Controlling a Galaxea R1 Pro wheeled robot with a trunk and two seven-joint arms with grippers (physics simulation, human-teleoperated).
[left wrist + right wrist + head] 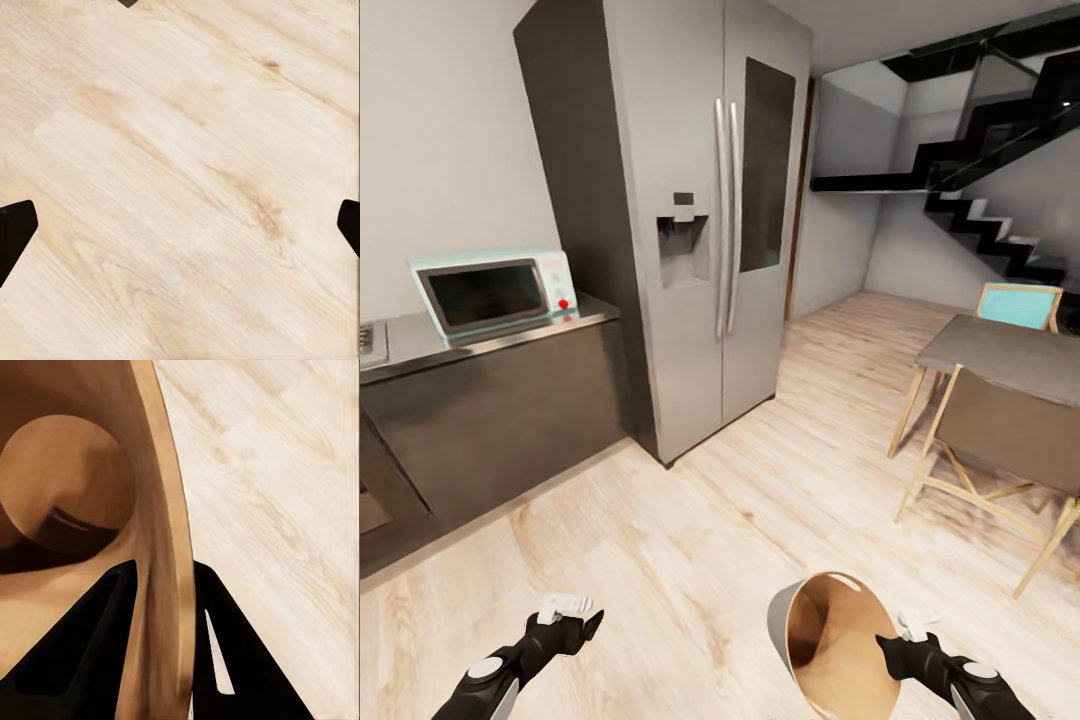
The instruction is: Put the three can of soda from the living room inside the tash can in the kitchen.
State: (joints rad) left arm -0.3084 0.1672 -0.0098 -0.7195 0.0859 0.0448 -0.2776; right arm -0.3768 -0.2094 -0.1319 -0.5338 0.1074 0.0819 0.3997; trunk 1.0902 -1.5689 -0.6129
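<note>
The tash can (825, 630) is a tapered bin, grey outside and copper-brown inside, tilted with its mouth toward my head camera at the lower right. My right gripper (890, 645) is shut on its rim. In the right wrist view the two black fingers (97, 652) straddle the bin wall (161, 547), one inside and one outside. The bin's round bottom (67, 487) looks bare apart from a dark curved shadow. My left gripper (585, 622) hangs open over the pale wood floor (180, 150), with nothing between its fingertips (15, 232). The cans of soda are out of view.
This is the kitchen. A tall steel double-door fridge (700, 230) stands ahead, with a dark counter cabinet (490, 400) and a mint-green microwave (495, 290) to its left. On the right are a grey table (1000, 350) and wooden chairs (1000, 440). Black stairs (980, 210) rise behind.
</note>
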